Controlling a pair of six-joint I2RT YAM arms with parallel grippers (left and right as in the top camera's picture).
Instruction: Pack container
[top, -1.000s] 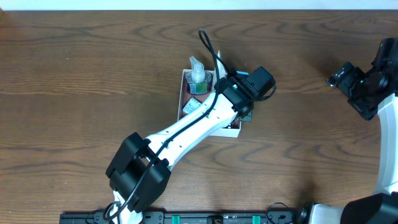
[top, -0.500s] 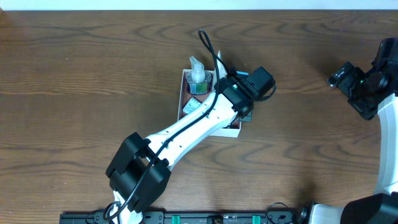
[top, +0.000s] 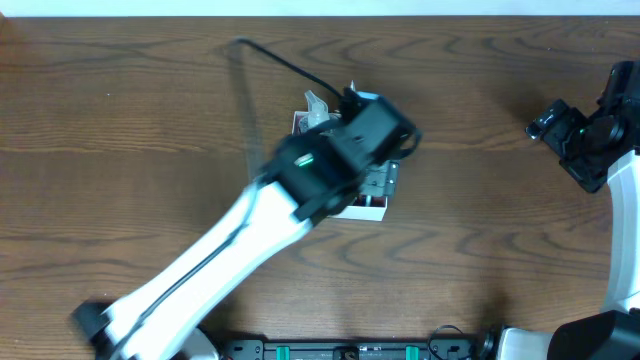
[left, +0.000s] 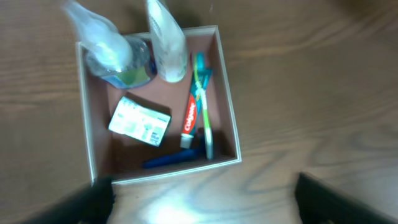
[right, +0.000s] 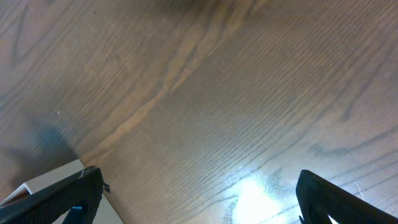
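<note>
The container (left: 227, 107), a square shallow box with white walls and a reddish-brown inside, is at the left and centre of the left wrist view. Inside it are a clear spray bottle (left: 118, 59), a white bottle (left: 168, 43), a green-white packet (left: 140, 121), a red toothpaste tube (left: 191, 118), a green toothbrush (left: 204, 99) and a blue item (left: 171, 158). My left gripper (left: 205, 208) hangs open and empty high above the box. From overhead the blurred left arm (top: 300, 175) covers most of the container (top: 372, 205). My right gripper (right: 199, 205) is open over bare wood.
The right arm (top: 580, 140) sits at the table's far right edge, well away from the box. A white surface (right: 43, 180) shows at the lower left of the right wrist view. Brown wood table (top: 130, 130) surrounds the container.
My left gripper has opened and the left arm has lifted away from inside the container, blurred by motion. The right arm has not moved.
</note>
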